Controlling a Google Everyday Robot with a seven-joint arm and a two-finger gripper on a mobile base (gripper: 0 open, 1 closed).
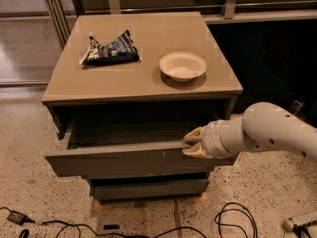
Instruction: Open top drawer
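Note:
The top drawer point(124, 160) is a wide dark grey-brown front with small pale scratches right of centre. It stands partly pulled out of the cabinet, and a strip of its grey interior point(129, 133) shows. My gripper point(192, 143) comes in from the right on a white arm point(267, 133). Its pale fingertips clasp the top edge of the drawer front near its right end, one inside and one outside.
A narrower grey drawer front point(148, 188) sits shut below. On the cabinet top point(148, 86) lie a dark snack bag point(111, 51) and a white bowl point(183, 66). Black cables point(233, 219) lie on the speckled floor in front. A railing runs behind.

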